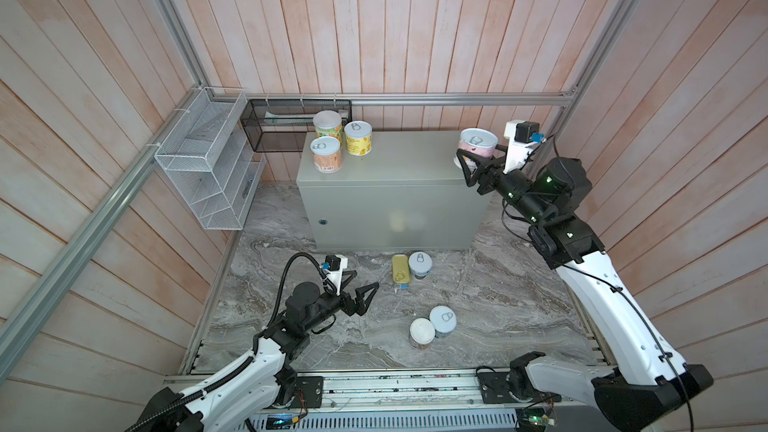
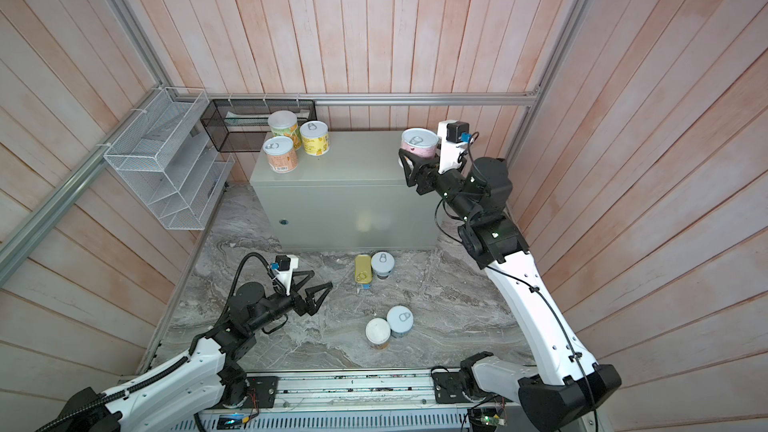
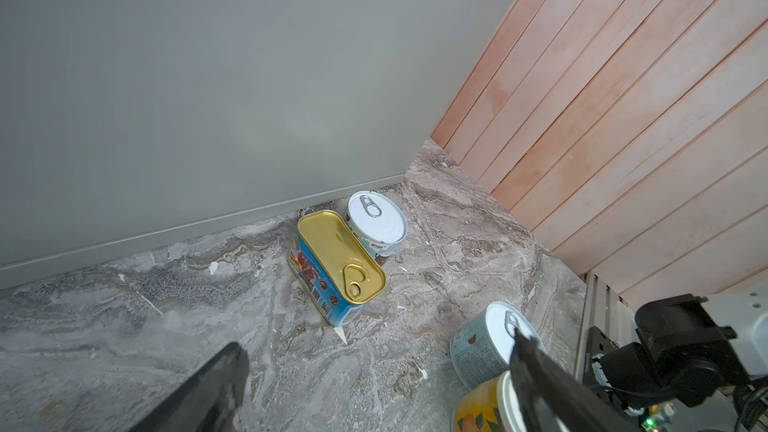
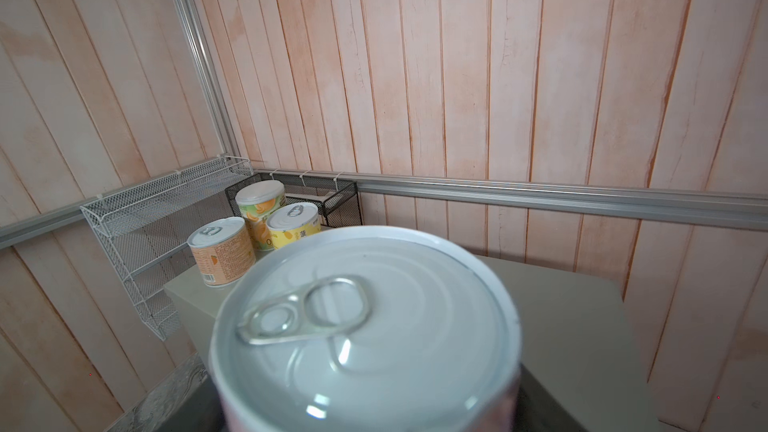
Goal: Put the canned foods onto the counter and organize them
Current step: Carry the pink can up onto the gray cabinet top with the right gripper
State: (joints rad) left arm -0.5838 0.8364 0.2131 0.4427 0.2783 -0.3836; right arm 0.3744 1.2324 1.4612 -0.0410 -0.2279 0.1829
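Three cans [image 1: 358, 137] stood back left on the box [image 1: 395, 168], a fourth can [image 1: 478, 145] at its right end, four others [image 1: 443, 320] on the tabletop [image 1: 318, 347] before it.

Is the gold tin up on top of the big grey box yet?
No, the gold tin lies down on the stone surface in front of the grey box.

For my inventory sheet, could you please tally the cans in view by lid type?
Round cans with silver pull-tab lids: 5 (peach can, yellow can, pink can, two pale blue cans)
Round cans with plain white lids: 2
Flat gold oblong tin: 1
Total: 8
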